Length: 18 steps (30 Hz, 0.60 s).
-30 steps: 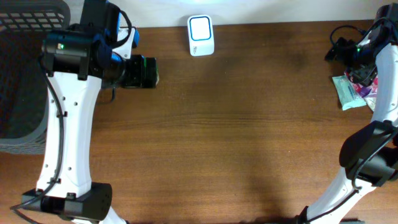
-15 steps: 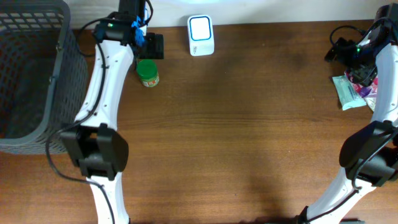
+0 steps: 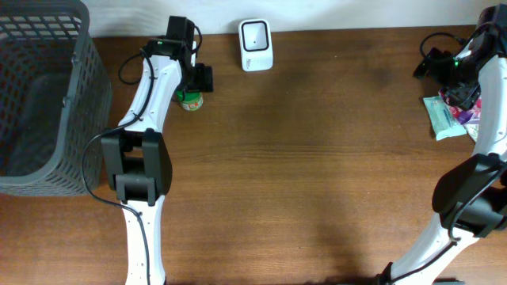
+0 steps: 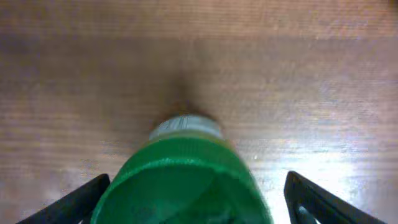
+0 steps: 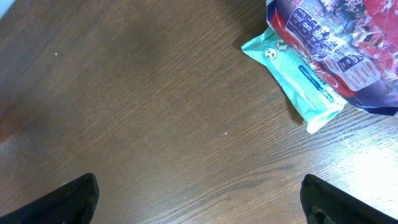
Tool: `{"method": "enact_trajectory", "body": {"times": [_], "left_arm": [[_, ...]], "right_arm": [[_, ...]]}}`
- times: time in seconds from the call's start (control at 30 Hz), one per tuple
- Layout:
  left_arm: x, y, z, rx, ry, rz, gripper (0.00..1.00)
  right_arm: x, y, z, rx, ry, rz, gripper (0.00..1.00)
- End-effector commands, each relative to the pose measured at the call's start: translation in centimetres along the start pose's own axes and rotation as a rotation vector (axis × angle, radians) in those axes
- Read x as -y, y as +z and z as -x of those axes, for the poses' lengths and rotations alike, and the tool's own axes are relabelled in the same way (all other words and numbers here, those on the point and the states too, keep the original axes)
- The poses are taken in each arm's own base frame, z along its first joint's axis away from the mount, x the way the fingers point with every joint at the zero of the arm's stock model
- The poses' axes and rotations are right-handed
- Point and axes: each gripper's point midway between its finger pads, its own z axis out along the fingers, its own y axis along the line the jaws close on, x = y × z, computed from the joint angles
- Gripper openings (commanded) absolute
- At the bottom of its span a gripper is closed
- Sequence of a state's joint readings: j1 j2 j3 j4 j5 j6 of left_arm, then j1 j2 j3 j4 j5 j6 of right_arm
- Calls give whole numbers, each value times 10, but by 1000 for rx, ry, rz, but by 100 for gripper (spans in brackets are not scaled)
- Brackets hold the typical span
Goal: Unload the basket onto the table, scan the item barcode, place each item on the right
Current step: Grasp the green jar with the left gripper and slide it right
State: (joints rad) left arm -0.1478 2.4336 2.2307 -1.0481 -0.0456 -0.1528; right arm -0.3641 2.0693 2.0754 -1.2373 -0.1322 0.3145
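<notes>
My left tool (image 4: 196, 186) hangs spread astride the green-capped jar (image 3: 190, 101), not pinching it. The jar stands upright on the surface (image 3: 317, 158), near the white scanner (image 3: 256, 45). This is the pickup step, I judge: next I must close, lift, and face its barcode to the scanner.

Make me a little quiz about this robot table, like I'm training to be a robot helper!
1. True or false: the jar sits inside the basket.
2. What lies closest to the right end effector? A) packets B) scanner C) basket
3. Fill in: the left end effector straddles the jar's ____ lid.
Key: 1 false, it stands on the table; 2 A; 3 green.
</notes>
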Motion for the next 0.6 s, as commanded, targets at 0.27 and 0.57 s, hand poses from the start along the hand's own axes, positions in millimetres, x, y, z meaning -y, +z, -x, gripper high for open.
{"method": "enact_trajectory", "body": {"times": [0.27, 0.57], "left_arm": [[-2, -19, -4, -57, -7, -7, 56], [200, -92, -39, -55, 266, -420, 58]], "right_arm": [[-2, -15, 2, 30, 3, 15, 99], [-2, -15, 2, 30, 3, 15, 99]]}}
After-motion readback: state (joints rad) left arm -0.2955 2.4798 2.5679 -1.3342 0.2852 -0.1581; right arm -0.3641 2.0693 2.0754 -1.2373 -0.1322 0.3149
